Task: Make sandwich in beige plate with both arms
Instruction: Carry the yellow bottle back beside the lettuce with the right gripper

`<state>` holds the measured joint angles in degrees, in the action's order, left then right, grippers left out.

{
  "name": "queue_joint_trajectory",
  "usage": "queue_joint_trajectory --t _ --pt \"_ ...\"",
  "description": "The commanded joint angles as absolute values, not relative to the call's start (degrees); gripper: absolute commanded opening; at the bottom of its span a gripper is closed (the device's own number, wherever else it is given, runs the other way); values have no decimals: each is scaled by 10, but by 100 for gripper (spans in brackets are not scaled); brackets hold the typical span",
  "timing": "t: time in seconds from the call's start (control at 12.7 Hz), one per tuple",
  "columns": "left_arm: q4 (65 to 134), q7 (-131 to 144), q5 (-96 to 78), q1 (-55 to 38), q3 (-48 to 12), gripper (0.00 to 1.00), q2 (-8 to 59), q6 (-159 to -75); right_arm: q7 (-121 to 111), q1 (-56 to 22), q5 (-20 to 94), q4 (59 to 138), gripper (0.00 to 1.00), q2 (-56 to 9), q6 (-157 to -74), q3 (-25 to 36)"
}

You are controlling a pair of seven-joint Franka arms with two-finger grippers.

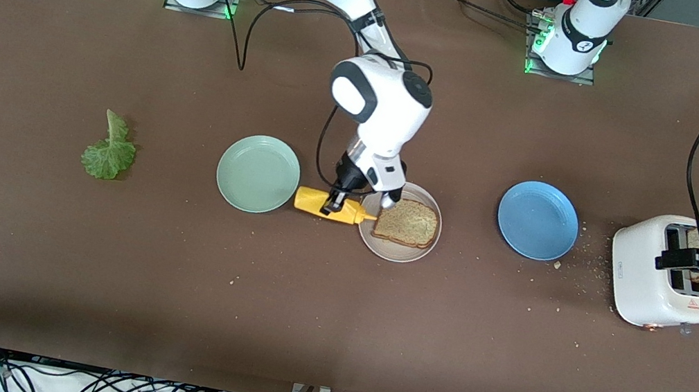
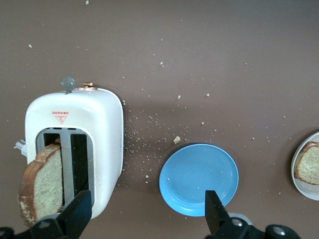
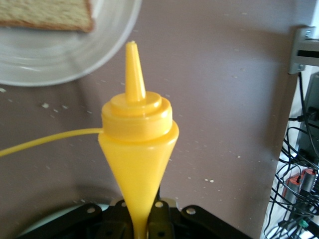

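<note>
Front view: right claw [image 1: 330,206] grips yellow bottle [image 1: 330,206]

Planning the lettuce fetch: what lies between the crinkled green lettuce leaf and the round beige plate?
Front view: the pale mint-green plate, then the yellow squeeze bottle, held by the right gripper beside the beige plate. Lettuce leaf lies alone.

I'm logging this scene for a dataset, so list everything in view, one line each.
toast slice on plate: 1, brown, on the beige plate.
toast slice in toaster: 1, brown, sticking up from a slot.
lettuce leaf: 1, green, toward the right arm's end.
beige plate: 1, mid-table.
green plate: 1, pale mint, beside the bottle.
blue plate: 1, between beige plate and toaster.
squeeze bottle: 1, yellow, nozzle toward the beige plate.
toaster: 1, white, at the left arm's end.
right gripper: shut on the squeeze bottle.
left gripper: open, over the toaster.
</note>
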<state>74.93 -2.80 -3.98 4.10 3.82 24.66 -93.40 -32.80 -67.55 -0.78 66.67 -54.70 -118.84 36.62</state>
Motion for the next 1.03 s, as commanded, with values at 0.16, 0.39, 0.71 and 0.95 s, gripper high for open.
queue_joint_trajectory --t 0.16,0.39,0.71,0.95 --pt "740 -24 -21 41 33 100 243 -934 -484 -572 98 667 0 -434 -1091 358" --pt "733 -16 -24 43 33 100 245 -934 -545 -490 185 669 0 -377 -1041 356" --pt "733 -3 -24 43 33 100 246 -934 -626 -365 312 669 0 -346 -949 358" --pt "733 -4 -24 46 33 100 245 -948 -700 -274 450 708 0 -339 -890 355"
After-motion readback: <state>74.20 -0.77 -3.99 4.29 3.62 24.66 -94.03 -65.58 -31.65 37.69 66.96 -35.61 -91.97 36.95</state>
